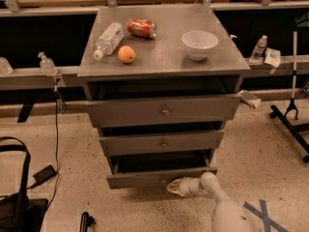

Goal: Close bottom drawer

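Camera view, looking down on a grey metal three-drawer cabinet point(164, 62). At its 6 o'clock, lowest of the stack: the narrow grey bottom drawer point(140, 178), pulled part-way out, with a dark gap above its slim front panel. Above it, toward 12 o'clock: the medium grey middle drawer point(161, 143) and the wide grey top drawer point(164, 111), both also standing proud of the frame.

Just beside the bottom drawer's front, at about 5 o'clock of its centre: the pale robot gripper point(175, 186) with a yellowish tip, pointing toward 9 o'clock, on a white arm point(227, 211) reaching in from 5 o'clock of the picture. Touching the panel or just short of it: cannot tell. Spread of the claw: none, it is shut. A small knob faintly to be made out on this drawer.

Judged step: approach about done, push not yet carried through, going by the open gap. Next move: seat the tip against the panel near its centre, then press straight toward 12 o'clock until flush. Off-centre contact likely to skew the drawer. Best kept low, under the middle drawer's overhang.
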You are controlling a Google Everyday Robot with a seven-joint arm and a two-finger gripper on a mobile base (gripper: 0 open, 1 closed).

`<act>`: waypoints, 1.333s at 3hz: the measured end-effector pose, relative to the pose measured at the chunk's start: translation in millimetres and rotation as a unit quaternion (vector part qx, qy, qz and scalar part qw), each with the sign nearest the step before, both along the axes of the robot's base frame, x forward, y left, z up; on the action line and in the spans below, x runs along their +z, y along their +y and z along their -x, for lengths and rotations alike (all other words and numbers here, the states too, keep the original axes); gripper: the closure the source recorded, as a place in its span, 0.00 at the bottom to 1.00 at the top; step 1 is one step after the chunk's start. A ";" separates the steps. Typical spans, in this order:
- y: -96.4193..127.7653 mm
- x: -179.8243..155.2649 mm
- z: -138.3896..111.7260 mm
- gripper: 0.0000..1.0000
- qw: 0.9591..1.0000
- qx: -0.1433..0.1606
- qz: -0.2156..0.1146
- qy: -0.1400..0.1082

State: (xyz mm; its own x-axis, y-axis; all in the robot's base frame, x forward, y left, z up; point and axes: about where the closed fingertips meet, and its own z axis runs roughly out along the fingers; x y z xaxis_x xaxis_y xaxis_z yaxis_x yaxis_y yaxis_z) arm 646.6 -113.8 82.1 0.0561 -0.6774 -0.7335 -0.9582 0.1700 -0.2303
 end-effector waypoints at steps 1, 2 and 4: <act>0.7 9.6 -20.0 1.00 1.000 0.002 0.002 -0.022; -0.7 10.1 -18.4 1.00 1.000 0.002 0.003 -0.022; -28.5 27.8 21.2 1.00 0.999 0.011 0.030 -0.027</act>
